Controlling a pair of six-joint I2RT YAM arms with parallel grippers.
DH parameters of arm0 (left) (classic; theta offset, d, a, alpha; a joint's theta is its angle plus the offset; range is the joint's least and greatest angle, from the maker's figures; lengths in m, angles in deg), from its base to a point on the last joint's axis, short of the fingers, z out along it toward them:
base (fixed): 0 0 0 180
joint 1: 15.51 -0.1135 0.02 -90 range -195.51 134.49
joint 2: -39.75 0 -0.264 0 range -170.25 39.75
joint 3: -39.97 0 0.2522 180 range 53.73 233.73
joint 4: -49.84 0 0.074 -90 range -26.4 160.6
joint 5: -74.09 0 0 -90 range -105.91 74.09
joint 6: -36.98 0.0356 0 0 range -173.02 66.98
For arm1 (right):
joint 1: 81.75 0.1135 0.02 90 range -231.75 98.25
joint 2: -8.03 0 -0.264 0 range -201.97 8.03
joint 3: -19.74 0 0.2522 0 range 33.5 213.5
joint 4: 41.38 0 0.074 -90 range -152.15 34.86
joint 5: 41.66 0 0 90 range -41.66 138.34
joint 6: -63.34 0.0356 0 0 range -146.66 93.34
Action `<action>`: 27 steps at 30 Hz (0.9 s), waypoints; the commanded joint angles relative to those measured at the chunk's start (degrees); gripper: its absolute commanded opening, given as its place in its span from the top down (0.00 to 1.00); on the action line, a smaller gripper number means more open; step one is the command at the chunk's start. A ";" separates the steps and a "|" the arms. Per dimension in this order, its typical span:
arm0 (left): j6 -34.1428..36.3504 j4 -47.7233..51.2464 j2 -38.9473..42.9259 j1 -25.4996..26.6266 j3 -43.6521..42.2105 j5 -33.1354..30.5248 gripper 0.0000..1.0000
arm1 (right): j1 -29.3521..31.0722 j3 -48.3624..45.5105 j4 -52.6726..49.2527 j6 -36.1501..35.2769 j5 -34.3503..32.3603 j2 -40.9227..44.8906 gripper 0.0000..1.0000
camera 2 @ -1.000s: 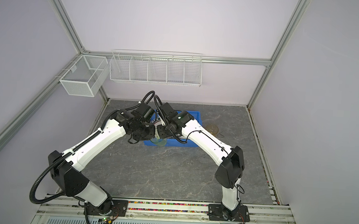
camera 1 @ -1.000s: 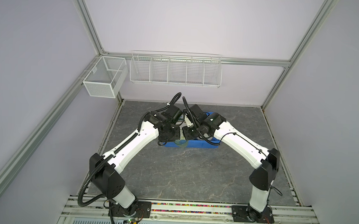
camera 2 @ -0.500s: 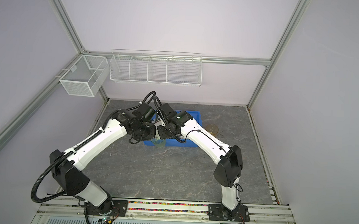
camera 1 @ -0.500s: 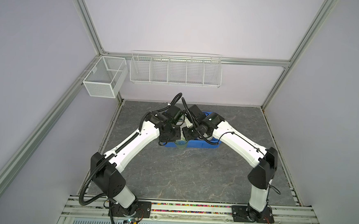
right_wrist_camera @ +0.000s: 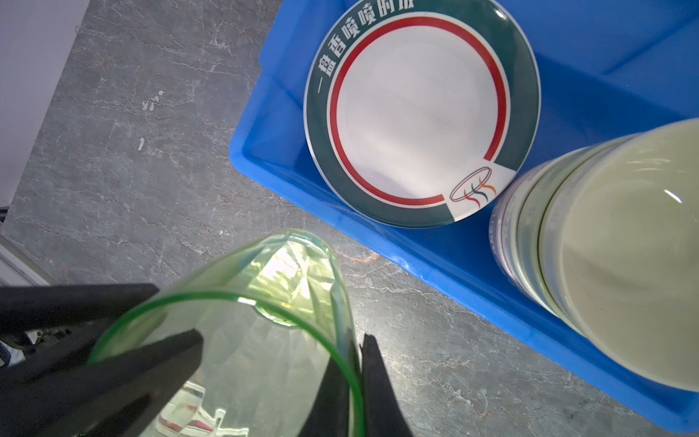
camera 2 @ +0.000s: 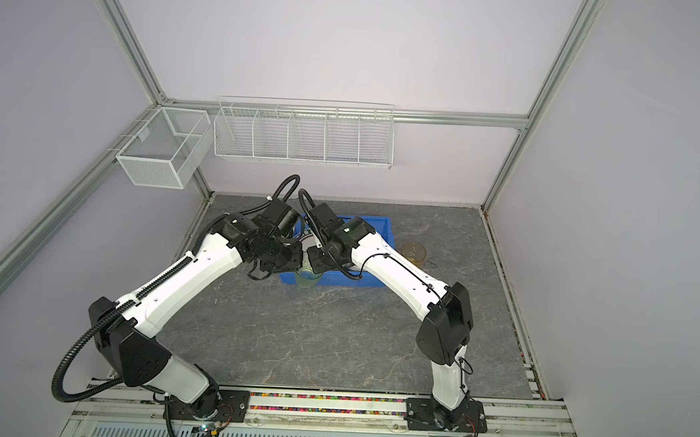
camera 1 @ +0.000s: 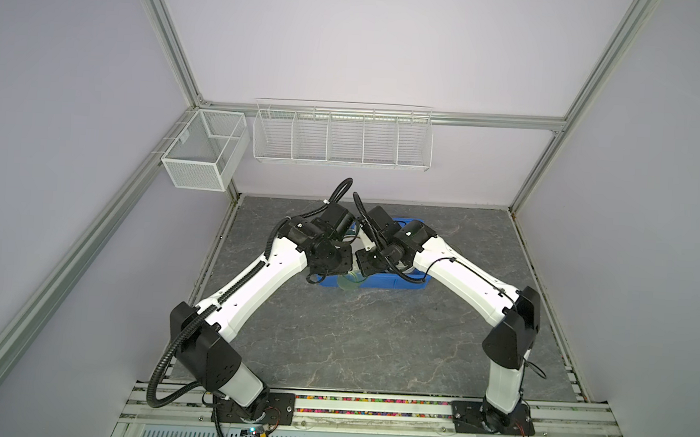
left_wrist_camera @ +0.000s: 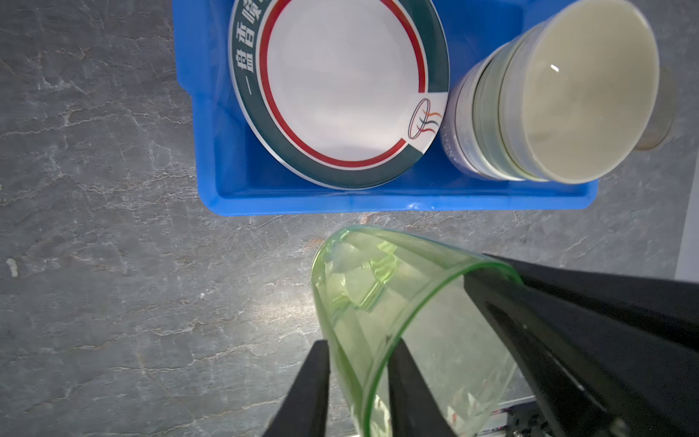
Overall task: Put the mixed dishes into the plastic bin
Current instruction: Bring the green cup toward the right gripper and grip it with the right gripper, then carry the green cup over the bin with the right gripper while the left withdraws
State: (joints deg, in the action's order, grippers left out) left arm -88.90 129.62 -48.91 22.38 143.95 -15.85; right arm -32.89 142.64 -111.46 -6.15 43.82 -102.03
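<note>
A translucent green cup (camera 1: 348,282) (camera 2: 306,282) hangs tilted well above the table, right in front of the blue plastic bin (camera 1: 381,286) (camera 2: 336,280). My right gripper (right_wrist_camera: 351,346) is shut on the green cup (right_wrist_camera: 264,302), pinching its wall at the rim. My left gripper (left_wrist_camera: 361,344) is open, one finger inside and one outside the opposite wall of the cup (left_wrist_camera: 378,302). In the bin (left_wrist_camera: 378,206) (right_wrist_camera: 416,261) lie a white plate with a teal-red rim (left_wrist_camera: 340,83) (right_wrist_camera: 416,109) and a stack of bowls with a cream one on top (left_wrist_camera: 567,94) (right_wrist_camera: 624,246).
An amber cup (camera 2: 413,251) stands on the grey table to the right of the bin. Two white wire baskets (camera 1: 340,138) (camera 1: 202,152) hang on the back wall and the left frame. Both forearms crowd over the bin's front half.
My right gripper has shut on the cup's rim. My left gripper, shut before, has opened off the cup's wall. Both arms have barely shifted.
</note>
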 commanded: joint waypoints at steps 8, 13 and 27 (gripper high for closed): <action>0.49 2.59 4.73 -3.34 1.90 0.04 0.52 | -0.83 -1.59 -1.31 -0.52 -2.06 2.28 0.94; 2.59 2.88 9.75 -8.66 0.81 -1.04 0.31 | -3.04 -0.68 -1.91 -1.41 -2.61 4.00 0.94; 5.47 4.16 14.31 -17.59 -2.46 0.64 0.03 | -15.11 12.08 -3.67 -3.17 0.61 2.22 0.94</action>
State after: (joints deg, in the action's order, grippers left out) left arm -84.33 132.51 -35.05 5.04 142.88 -15.85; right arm -46.57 152.02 -114.34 -8.23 43.25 -100.24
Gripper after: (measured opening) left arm 0.969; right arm 0.077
